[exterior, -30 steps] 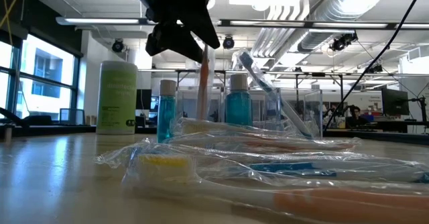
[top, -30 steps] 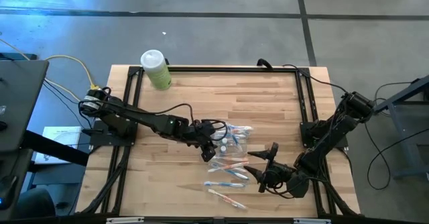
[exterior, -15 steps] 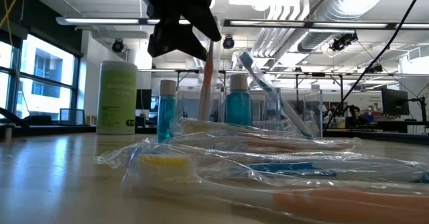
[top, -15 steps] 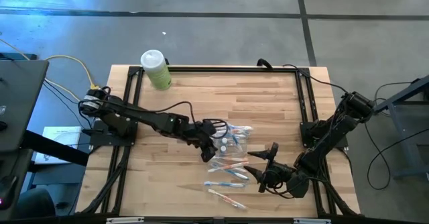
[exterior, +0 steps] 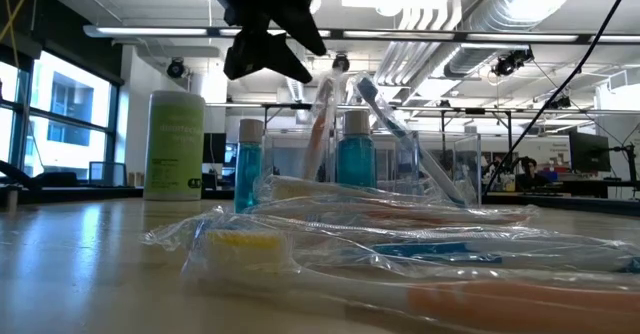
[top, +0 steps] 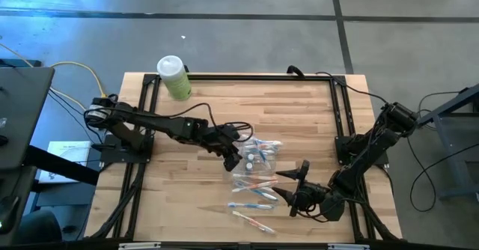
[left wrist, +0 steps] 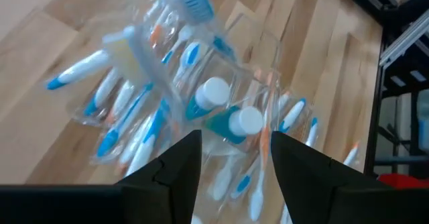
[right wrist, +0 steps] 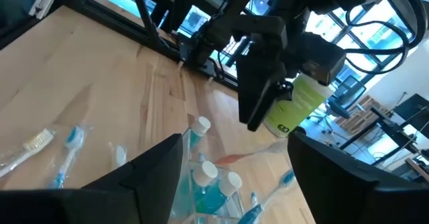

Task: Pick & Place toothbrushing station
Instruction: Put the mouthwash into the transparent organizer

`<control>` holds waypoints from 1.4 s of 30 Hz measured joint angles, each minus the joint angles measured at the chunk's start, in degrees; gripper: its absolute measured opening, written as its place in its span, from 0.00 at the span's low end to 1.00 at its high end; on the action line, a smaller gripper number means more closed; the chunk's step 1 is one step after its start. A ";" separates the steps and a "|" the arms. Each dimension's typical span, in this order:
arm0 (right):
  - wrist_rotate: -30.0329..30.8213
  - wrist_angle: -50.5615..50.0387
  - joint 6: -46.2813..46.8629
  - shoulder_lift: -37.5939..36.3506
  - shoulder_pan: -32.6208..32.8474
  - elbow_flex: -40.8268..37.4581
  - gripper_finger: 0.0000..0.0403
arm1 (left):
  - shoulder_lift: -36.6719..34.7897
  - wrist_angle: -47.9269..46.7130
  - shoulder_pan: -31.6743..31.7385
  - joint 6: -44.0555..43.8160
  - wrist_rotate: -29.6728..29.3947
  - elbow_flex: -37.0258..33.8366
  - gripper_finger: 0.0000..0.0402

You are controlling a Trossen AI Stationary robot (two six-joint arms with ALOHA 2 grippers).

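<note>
The toothbrushing station is a small clear holder (top: 260, 154) (exterior: 400, 164) near the table's middle, holding white-capped blue tubes (left wrist: 214, 91) (exterior: 354, 154) and wrapped toothbrushes. An orange-marked wrapped toothbrush (exterior: 322, 124) stands in it, leaning on its rim. My left gripper (top: 233, 160) (exterior: 270, 66) (left wrist: 231, 163) hovers open above the holder's left side, touching nothing. Several more wrapped toothbrushes (top: 253, 194) (exterior: 400, 264) lie flat on the table nearer the front edge. My right gripper (top: 284, 186) (right wrist: 234, 184) waits open at the near right, just beside those loose brushes.
A pale green white-capped bottle (top: 174, 76) (exterior: 174, 144) (right wrist: 301, 103) stands at the table's far left corner. A black frame rail (top: 239, 76) runs around the wooden table top. Bare wood lies between the bottle and the holder.
My left gripper has risen and drawn a little toward the table's far edge, away from the orange-marked toothbrush, its fingers as far apart as before. That toothbrush, upright under the gripper a second ago, has tipped over and now leans in the holder.
</note>
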 joint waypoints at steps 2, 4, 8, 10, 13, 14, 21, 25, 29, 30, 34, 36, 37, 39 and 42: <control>0.00 -0.22 0.02 0.00 0.00 0.00 0.65 | -1.03 -2.13 0.26 -0.01 0.15 0.00 0.44; 0.00 -0.24 0.07 0.00 0.00 -0.01 0.65 | -2.08 -3.96 0.33 -0.01 0.22 0.00 0.44; -0.02 -0.46 0.11 0.00 0.00 0.00 0.65 | -3.55 -9.05 -0.37 -0.68 2.35 0.00 0.44; 0.00 -0.46 0.13 0.00 0.00 0.00 0.65 | -3.81 -11.08 -1.14 -1.68 4.42 0.00 0.44; -0.15 -0.46 0.13 0.00 0.00 0.00 0.65 | -3.82 -12.09 -2.60 -2.21 7.60 0.00 0.44; -0.16 -0.47 0.13 0.00 0.00 0.00 0.65 | -3.84 -12.03 -3.16 -2.03 8.56 0.00 0.44; -0.20 -0.46 0.13 0.00 0.00 0.00 0.65 | -3.81 -11.97 -7.02 3.61 9.32 0.00 0.44; -0.20 -0.46 0.13 0.00 0.00 0.00 0.65 | -3.81 -12.06 -8.86 5.59 5.95 0.00 0.44; -0.20 -0.46 0.13 0.00 0.00 0.00 0.65 | -3.81 -13.18 -10.47 10.12 -1.07 0.00 0.43; -0.20 -0.46 0.13 0.00 0.00 0.00 0.65 | -3.81 -13.26 -10.73 11.96 -2.44 0.00 0.43; -0.20 -0.46 0.13 0.00 0.00 0.00 0.65 | -3.81 -13.19 -11.45 20.20 -6.26 0.00 0.43; -0.20 -0.46 0.13 0.00 0.00 0.00 0.65 | -3.47 -13.07 -11.97 25.16 -8.20 -0.02 0.43; -0.20 -0.46 0.13 0.00 0.00 -0.01 0.65 | -3.09 -13.22 -12.16 27.91 -9.46 -0.02 0.43; -0.20 -0.46 0.13 0.00 0.00 0.00 0.65 | -2.04 -14.18 -12.65 33.29 -11.93 -0.12 0.43; -0.29 -0.46 0.13 0.00 0.00 0.00 0.65 | -0.04 -14.22 -12.77 37.42 -14.39 -0.15 0.43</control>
